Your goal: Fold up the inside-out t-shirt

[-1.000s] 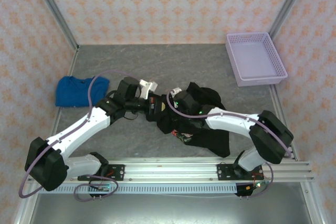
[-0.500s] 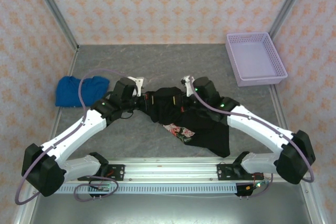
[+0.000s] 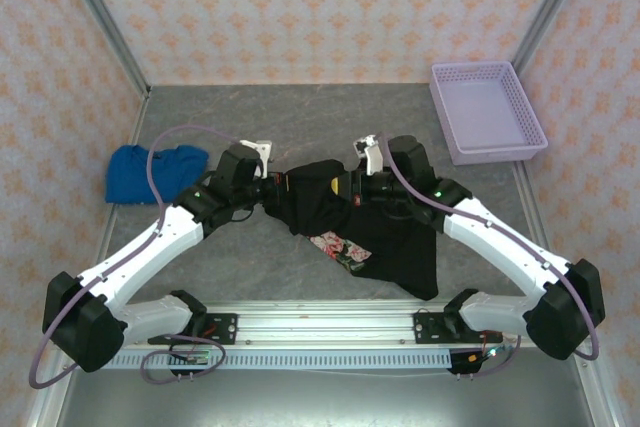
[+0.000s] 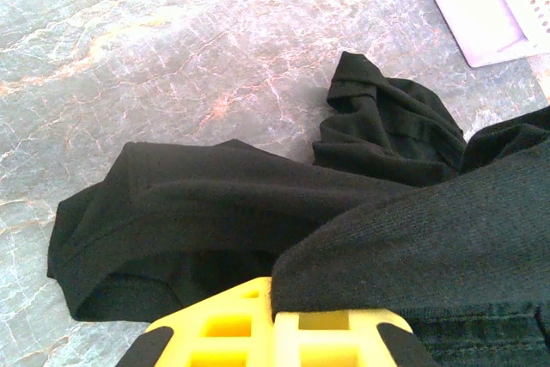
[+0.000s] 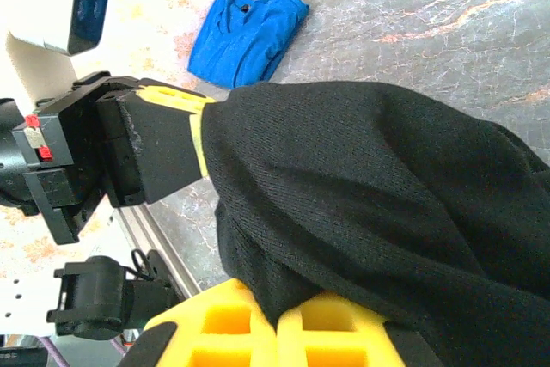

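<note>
The inside-out t-shirt (image 3: 385, 242) is black and hangs stretched between my two grippers above the middle of the table, its lower part trailing down to the near right. A floral print patch (image 3: 338, 248) shows on a lower fold. My left gripper (image 3: 272, 188) is shut on the shirt's left edge, and my right gripper (image 3: 352, 185) is shut on the cloth a short way to the right. In the left wrist view the yellow fingers (image 4: 225, 326) pinch black cloth (image 4: 215, 204). The right wrist view shows its yellow fingers (image 5: 225, 333) pinching the shirt (image 5: 369, 186), with the left gripper's body (image 5: 146, 148) opposite.
A folded blue garment (image 3: 150, 172) lies at the table's left edge, also in the right wrist view (image 5: 245, 32). A lilac basket (image 3: 487, 112) stands at the back right corner. Patterned walls enclose the table; the arm rail runs along the near edge.
The grippers have drawn apart, the right one moving right and back, the left one slightly left. The black cloth is now stretched between them, and more of the floral patch has come into view.
</note>
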You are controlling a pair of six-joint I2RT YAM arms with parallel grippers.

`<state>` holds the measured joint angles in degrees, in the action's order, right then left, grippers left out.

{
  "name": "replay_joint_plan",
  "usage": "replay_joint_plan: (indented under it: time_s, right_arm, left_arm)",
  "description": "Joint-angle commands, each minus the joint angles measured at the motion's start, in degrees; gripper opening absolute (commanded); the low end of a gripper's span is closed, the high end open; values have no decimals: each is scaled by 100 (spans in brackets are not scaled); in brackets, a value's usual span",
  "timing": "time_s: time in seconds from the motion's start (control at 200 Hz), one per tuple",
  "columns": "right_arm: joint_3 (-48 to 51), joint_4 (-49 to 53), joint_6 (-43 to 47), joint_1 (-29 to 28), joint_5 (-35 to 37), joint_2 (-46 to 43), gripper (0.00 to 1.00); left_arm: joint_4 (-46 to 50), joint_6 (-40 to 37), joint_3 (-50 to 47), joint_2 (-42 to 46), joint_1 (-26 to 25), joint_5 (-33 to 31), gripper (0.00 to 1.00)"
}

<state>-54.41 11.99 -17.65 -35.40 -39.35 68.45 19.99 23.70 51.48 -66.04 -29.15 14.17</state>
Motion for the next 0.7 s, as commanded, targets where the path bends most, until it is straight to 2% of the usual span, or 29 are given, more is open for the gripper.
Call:
replay_joint_plan:
  time_s: [0.0,0.07,0.175,0.265,0.335,0.41,0.48,0.625,0.695]
  right_arm:
    - [-104,-255,-233,59,-279,66,0]
    - [-171,-358,-444,59,-446,138,0]
    - [-220,-695,-1052,57,-433,390,0]
    - [-184,-1116,-1682,59,-422,671,0]
    - [-174,-1330,-1960,58,-407,851,0]
    - [-205,-1385,-2116,54,-345,982,0]
    - [-242,-1426,-2200,60,-330,1067,0]
    - [-298,-1497,-2327,66,-382,1125,0]
    - [-307,-1492,-2365,62,-404,1103,0]
  left_arm:
    - [315,-185,50,1,66,-529,0]
    - [502,-164,114,-110,65,-904,9]
    - [1076,-84,400,-249,30,-1495,37]
    - [984,-123,215,269,-246,-1635,50]
    - [662,-130,-103,904,-556,-1480,60]
    - [140,-1,-471,1391,-770,-877,65]
    - [-348,141,-722,1453,-973,-398,69]
    - [-477,-124,-458,500,-1303,-310,71]
    - [-884,-156,-344,73,-1330,-212,71]
